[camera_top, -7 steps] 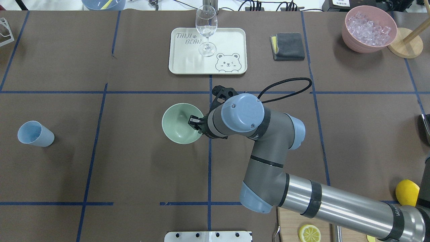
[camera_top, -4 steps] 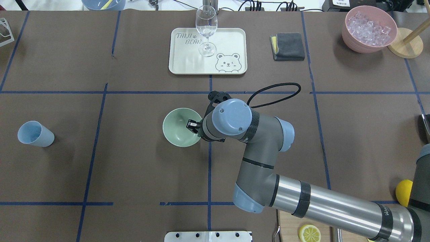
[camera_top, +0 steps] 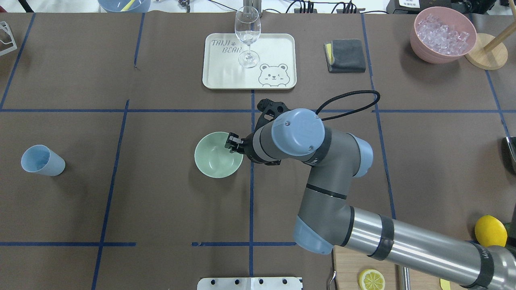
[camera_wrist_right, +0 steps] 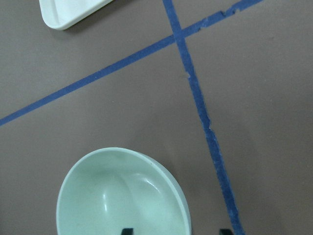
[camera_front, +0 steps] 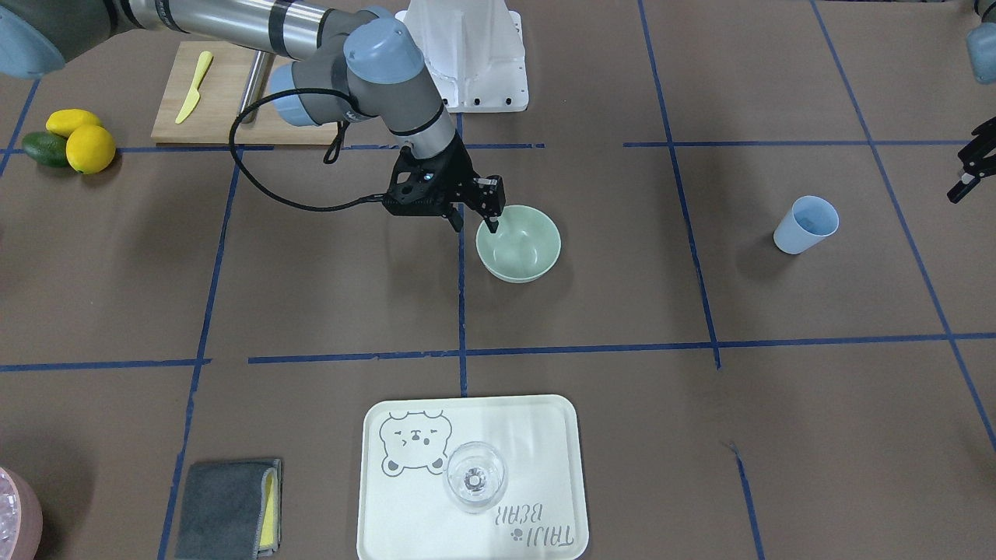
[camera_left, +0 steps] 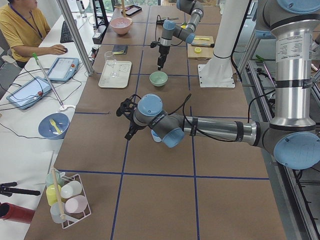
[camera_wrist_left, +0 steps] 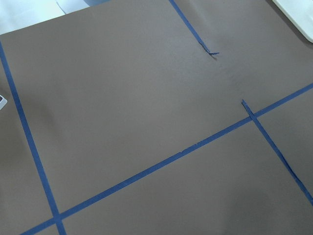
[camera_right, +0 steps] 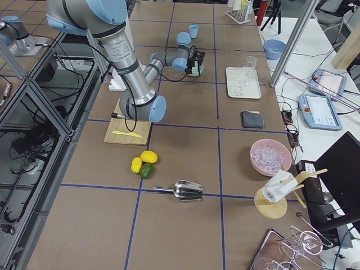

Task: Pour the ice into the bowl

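The bowl [camera_top: 213, 158] has shifted a little toward the robot since a second ago. The right gripper [camera_top: 233, 143] still sits at the bowl's far right rim. Nearest the robot, at the table's right end, we see a lemon [camera_top: 490, 230] beside a wooden board [camera_top: 346, 274]. In mid-table the bowl stands upright on the brown paper, just left of a blue tape line. The right gripper's fingers are spread, one inside the bowl and one outside, with the rim between them. We cannot tell whether either finger touches it. Well off to the robot's left sits a blue cup [camera_top: 40, 160]. The left gripper [camera_front: 969, 167] shows only at the edge of the front-facing view, and we cannot tell how its fingers stand. Farther out, a glass [camera_top: 247, 32] stands on a tray [camera_top: 225, 74], with a grey cloth [camera_top: 346, 55] to its right. In the far right corner the ice [camera_top: 442, 31] fills a pink container [camera_top: 421, 47], well apart from the bowl.
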Robot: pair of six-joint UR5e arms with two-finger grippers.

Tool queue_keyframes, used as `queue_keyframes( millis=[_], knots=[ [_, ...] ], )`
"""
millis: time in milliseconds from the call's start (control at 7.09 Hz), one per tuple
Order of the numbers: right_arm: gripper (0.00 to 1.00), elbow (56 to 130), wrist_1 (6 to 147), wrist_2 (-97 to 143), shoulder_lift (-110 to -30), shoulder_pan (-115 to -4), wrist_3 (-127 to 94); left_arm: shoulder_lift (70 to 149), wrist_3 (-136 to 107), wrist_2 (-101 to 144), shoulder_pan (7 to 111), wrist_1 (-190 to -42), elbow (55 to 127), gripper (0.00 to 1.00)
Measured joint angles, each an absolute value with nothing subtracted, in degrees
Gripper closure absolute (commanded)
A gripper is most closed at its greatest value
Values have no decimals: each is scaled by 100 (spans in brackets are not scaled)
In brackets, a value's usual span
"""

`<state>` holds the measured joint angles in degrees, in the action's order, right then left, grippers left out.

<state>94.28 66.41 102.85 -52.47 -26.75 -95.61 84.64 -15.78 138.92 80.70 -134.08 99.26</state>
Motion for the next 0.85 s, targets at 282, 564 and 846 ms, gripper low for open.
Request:
queue_keyframes(
  millis=[282, 564, 846],
  knots=[
    [0, 10330, 6637, 10961, -6098, -3247, -9535, 8264, -2166, 12926, 7341, -14014, 10120, 7],
    [0, 10774, 6641, 11240, -6626, -3497, -9504, 7793, -3327, 11823, 6384, -15066, 10206, 1],
    [0, 10850, 6644, 11302, -6820, -3553, -9494, 7360, -4252, 10172, 5173, -15875, 10228, 0]
  ],
)
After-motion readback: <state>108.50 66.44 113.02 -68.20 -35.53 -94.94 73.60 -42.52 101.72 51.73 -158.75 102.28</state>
